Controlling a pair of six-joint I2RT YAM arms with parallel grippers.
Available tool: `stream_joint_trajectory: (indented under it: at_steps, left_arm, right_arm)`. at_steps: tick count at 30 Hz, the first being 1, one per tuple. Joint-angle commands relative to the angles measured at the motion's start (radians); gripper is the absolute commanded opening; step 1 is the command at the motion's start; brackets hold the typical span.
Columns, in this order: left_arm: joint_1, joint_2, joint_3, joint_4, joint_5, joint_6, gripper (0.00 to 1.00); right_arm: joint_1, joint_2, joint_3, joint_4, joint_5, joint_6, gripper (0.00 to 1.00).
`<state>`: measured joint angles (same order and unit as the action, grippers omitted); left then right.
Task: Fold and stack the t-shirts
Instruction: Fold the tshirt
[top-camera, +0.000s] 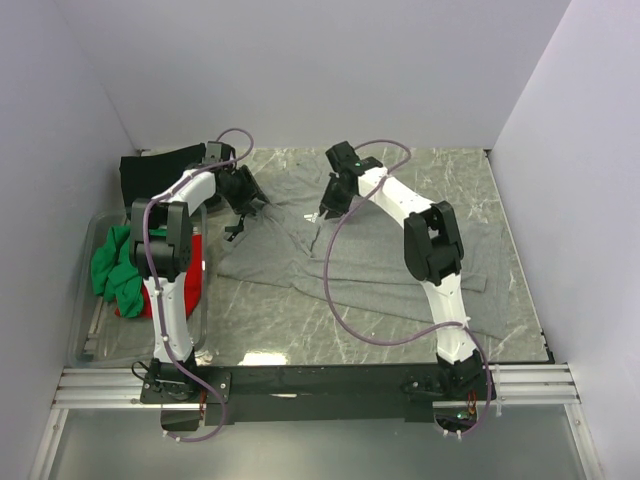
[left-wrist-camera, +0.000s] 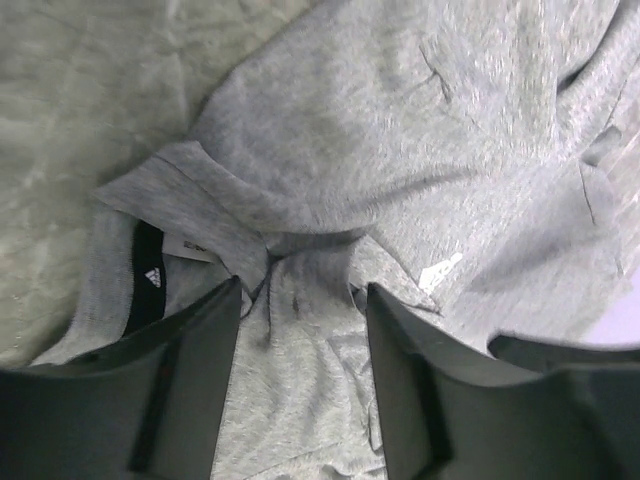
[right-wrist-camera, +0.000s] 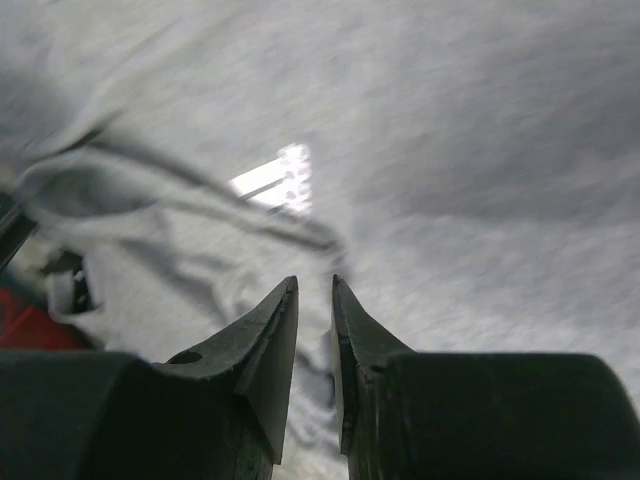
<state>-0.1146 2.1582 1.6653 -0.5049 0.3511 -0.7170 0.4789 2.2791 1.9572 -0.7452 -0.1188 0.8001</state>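
Nearly closed, the right end effector (right-wrist-camera: 314, 282) moves empty over the grey shirt (top-camera: 380, 265), which lies rumpled across the middle of the surface (top-camera: 270, 325); the left end effector (left-wrist-camera: 303, 290) gapes wide by its collar (left-wrist-camera: 148, 275), holding nothing. Pulling from just one pinch could drag the shirt askew or let a fold slip. Pale walls (top-camera: 320, 70) box in the marbled surface

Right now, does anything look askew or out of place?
Yes. The grey t-shirt is not flat: fabric is bunched near its collar. The green shirt and red shirt lie heaped in the bin.
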Motion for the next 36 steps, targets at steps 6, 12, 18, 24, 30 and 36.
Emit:
stream_joint_trajectory:
  at_steps: [6,12,18,24,30,36]
  left_arm:
    - [-0.014,-0.185,-0.079,0.063,-0.104,0.022,0.69]
    - [-0.031,-0.218,-0.205,0.120,0.017,-0.009,0.72]
    - [-0.042,-0.205,-0.288,0.190,0.103,-0.036,0.72]
    - [-0.048,-0.201,-0.326,0.174,0.085,-0.016,0.72]
    - [-0.046,-0.210,-0.360,0.149,0.048,-0.001,0.73]
    - [-0.046,-0.219,-0.406,0.151,0.026,0.008,0.73]
  right_arm:
    - [0.115,0.011,0.163,-0.056,-0.015,-0.042,0.28]
    - [0.145,0.080,0.198,-0.069,-0.016,-0.048,0.27]
    - [0.152,0.125,0.192,-0.077,0.013,-0.059,0.28]
    - [0.152,0.151,0.204,-0.080,0.034,-0.062,0.28]
    - [0.152,0.172,0.210,-0.089,0.038,-0.068,0.19]
    - [0.147,0.142,0.171,-0.069,0.054,-0.062,0.01]
